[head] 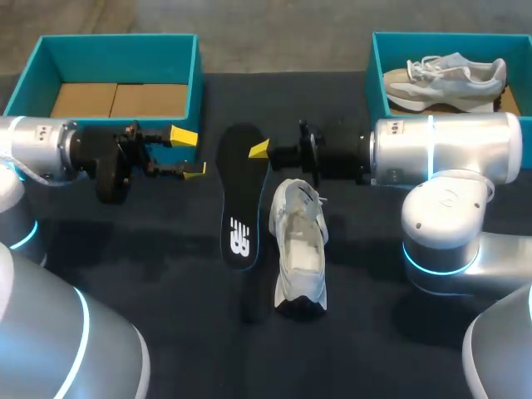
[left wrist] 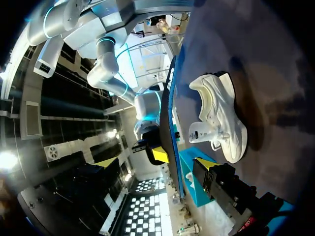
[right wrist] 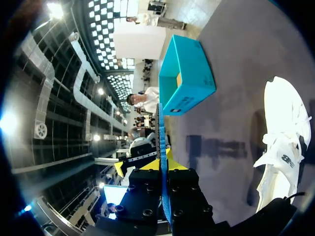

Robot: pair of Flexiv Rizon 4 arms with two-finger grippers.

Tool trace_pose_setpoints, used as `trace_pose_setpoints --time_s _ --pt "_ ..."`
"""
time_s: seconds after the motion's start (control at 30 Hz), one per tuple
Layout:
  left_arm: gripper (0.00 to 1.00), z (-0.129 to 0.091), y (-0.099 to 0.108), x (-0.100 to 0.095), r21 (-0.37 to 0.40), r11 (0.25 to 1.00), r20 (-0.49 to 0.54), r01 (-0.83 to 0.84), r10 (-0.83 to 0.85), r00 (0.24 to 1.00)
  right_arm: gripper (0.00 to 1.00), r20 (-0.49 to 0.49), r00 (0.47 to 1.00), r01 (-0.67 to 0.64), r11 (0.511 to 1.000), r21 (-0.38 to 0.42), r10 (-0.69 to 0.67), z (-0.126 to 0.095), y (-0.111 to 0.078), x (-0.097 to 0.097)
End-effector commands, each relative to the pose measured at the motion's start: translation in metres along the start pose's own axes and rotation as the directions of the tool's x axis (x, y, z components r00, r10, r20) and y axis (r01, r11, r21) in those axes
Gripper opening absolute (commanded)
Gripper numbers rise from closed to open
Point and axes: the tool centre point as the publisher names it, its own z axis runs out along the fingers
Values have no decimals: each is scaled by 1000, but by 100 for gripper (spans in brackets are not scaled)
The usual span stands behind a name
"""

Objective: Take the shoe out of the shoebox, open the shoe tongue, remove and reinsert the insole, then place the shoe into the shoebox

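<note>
Left claw [head: 189, 153] first, and we are seeing it hanging wide open over the table [head: 166, 258]. Its two yellow tips are standing well apart and gripping nothing. It is hovering just off the front right corner of the left shoebox [head: 116, 46]. That teal box is sitting at the table's far left corner, showing only its brown cardboard floor.

Moving along, we are coming to the black insole [head: 241, 216]. It is lying lengthwise between the far and near edges, about mid-table, with its white-marked face turned up. It is riding clear of the cloth, and its shadow is falling on the table beneath its near end.

Right claw [head: 262, 151] is doing the holding, reaching in from the right and pinching the insole's far end. In the right wrist view we are seeing the insole edge-on, with the yellow fingertips [right wrist: 173, 165] pressing it from both sides in a narrow clamp. The left claw is facing it from across the insole, with a gap between them.

Just right of the insole, the white shoe [head: 301, 249] is resting on its sole on the table. Its opening is gaping upward, and it is lying outside both boxes.

Finishing at the far right corner, the right shoebox [head: 376, 71] is holding a second shoe [head: 449, 79], pale grey and beige, lying on its side.
</note>
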Motion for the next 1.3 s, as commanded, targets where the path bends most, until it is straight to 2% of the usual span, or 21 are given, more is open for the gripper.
trace_pose_setpoints --time_s 0.03,0.2,0.3,0.37,0.47,0.53,0.57,0.6,0.87,1.3 --pt "100 11 8 8 11 1000 23 2 -2 1000 0 7 1000 -1 1000 -3 1 2 -1 1" --pt "99 23 7 14 12 1000 55 17 -17 998 0 7 1000 -1 1000 -3 1 2 -1 1" --pt "93 31 6 16 23 1000 55 18 -20 998 0 7 1000 -1 1000 -3 1 2 -1 1" --pt "87 34 6 16 25 1000 53 15 -16 998 0 7 1000 -1 1000 -3 1 2 -1 1" --pt "66 36 6 16 26 1000 55 16 -17 998 0 7 1000 -1 1000 -3 1 2 -1 1" --pt "62 37 6 15 24 1000 57 15 -17 998 0 7 1000 -1 1000 -3 1 2 -1 1" --pt "54 38 7 15 23 1000 58 15 -16 998 0 7 1000 -1 1000 -3 1 2 -1 1" --pt "51 38 6 15 23 1000 59 15 -16 998 0 7 1000 -1 1000 -3 1 2 -1 1" --pt "48 41 4 16 27 999 64 27 -29 998 0 7 1000 -1 1000 -3 1 2 -1 1" --pt "31 47 9 17 16 1000 69 21 -22 997 0 7 1000 -1 1000 -3 1 2 -1 1"
